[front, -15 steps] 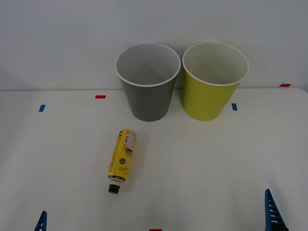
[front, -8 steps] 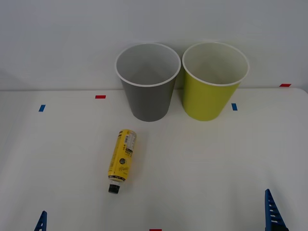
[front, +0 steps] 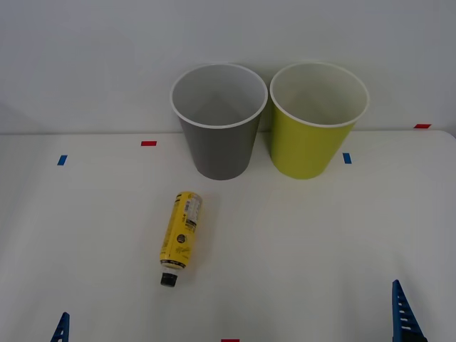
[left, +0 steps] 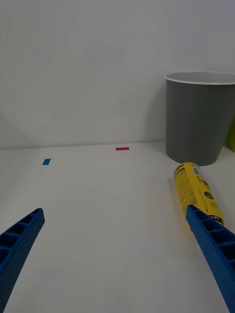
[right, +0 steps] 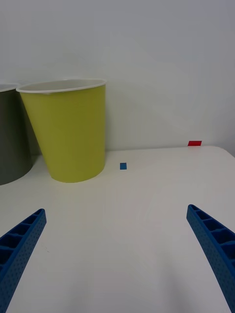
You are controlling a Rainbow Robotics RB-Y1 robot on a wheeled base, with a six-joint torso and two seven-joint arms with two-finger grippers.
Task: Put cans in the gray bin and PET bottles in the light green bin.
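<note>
Smooth matte white table (front: 320, 242), small flat red (front: 148, 143) and blue tape marks (front: 62, 159) stuck along its far part, plain pale wall behind. Two round tapered plastic bins stand upright side by side at the far edge, rims close but whether they touch cannot be told: gray bin (front: 219, 146) on the left, light green bin (front: 310, 146) on the right, each with a thin white rim and pale smooth inside, nothing visible inside either from the front view. Bottle (front: 180, 235) lies on its side on the table, in front of the gray bin and a little to its left, well apart from both bins; slim cylinder, glossy yellow label wrap with small dark print and marks, black screw cap at the near end, base pointing toward the gray bin. Left wrist view has the bottle (left: 198, 193) just beyond one blue finger, gray bin (left: 200, 117) farther behind it. Left gripper (left: 115, 259) well above the table at the near left edge, ribbed blue fingers (left: 22, 239) spread wide, holding nothing, touching nothing. Right gripper (right: 115, 259) well above the table at the near right edge, fingers (right: 210, 239) equally wide apart, empty; green bin (right: 68, 132) ahead of it, well apart.
</note>
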